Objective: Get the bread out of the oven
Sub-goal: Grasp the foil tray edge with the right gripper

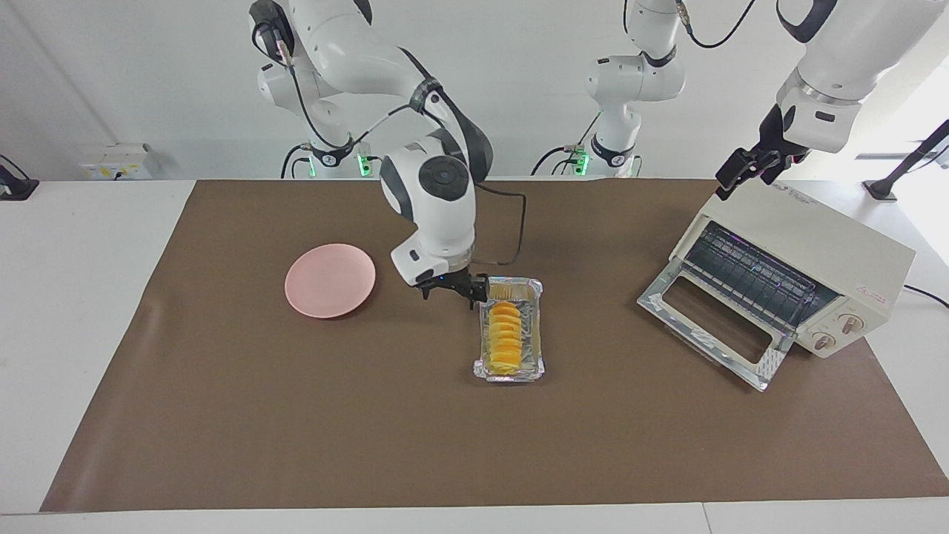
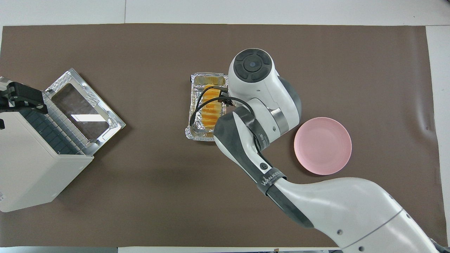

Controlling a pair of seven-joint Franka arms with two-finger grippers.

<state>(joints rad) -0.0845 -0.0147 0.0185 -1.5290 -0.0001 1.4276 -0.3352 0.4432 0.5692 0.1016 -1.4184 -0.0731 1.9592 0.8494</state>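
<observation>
Right gripper (image 1: pixel 452 289) apparently beside bread (image 1: pixel 506 337)

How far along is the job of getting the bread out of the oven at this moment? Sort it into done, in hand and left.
Done: the oven door hangs open, its rack bare, and the bread lies in a foil tray on the brown mat.
In hand: the right gripper, open, sits low beside the middle of the tray's long side; the left gripper waits, open, above the oven.
Left: probably moving the bread onto the pink plate, which holds nothing.

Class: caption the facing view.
Right gripper open beside foil-trayed golden bread; left gripper above cream oven.
</observation>
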